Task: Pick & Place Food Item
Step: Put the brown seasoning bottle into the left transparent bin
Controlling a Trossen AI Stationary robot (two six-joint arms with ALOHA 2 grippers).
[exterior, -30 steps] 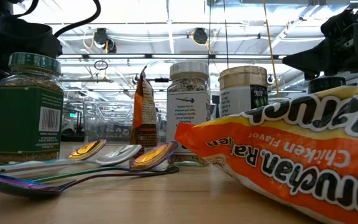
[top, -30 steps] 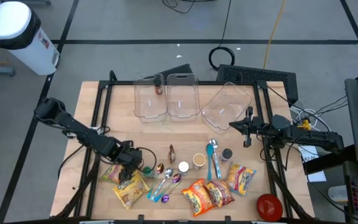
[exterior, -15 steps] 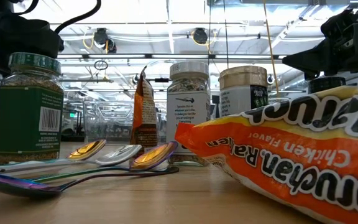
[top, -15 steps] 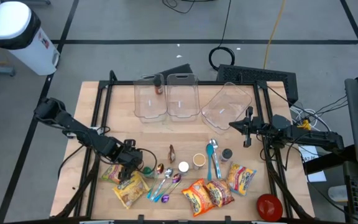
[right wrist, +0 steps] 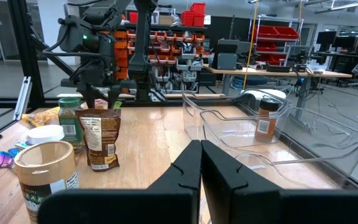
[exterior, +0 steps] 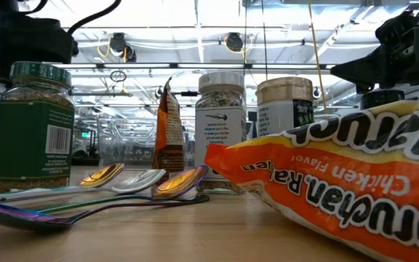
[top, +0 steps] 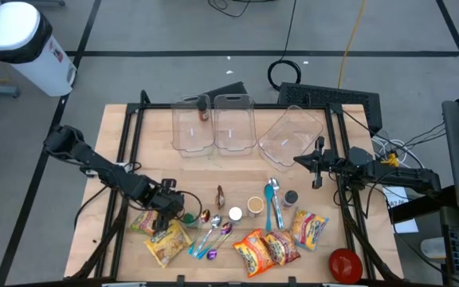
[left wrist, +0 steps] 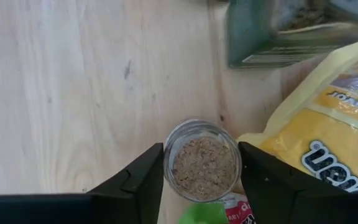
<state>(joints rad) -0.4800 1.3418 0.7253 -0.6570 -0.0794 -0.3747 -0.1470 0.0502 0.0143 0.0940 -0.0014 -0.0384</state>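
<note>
My left gripper [top: 171, 206] is at the table's near left, among the food items, shut on a small glass jar of brown spice [left wrist: 202, 163] that I see end-on in the left wrist view. A green-labelled spice jar [exterior: 31, 124] stands right beside it, and a yellow noodle packet [left wrist: 328, 137] lies against the small jar. My right gripper [top: 317, 171] is shut and empty, held above the table's right side in front of the tilted clear bin [top: 289, 135]. My left gripper pinches the small jar between its two fingers, one on each of two opposite sides of the round wall [left wrist: 168, 163]. The fingers point down at it from above. I cannot tell whether the jar rests on the table or is lifted.
Three clear bins [top: 213, 123] stand at the table's far side, one with a small bottle in it. Spoons [top: 213, 231], more spice jars [top: 253, 206], a brown pouch [top: 220, 195], orange and yellow noodle packets [top: 265, 249] and a red bowl [top: 345, 265] crowd the near side.
My left gripper has shifted slightly beside the green-labelled jar. Nothing else has visibly moved.
</note>
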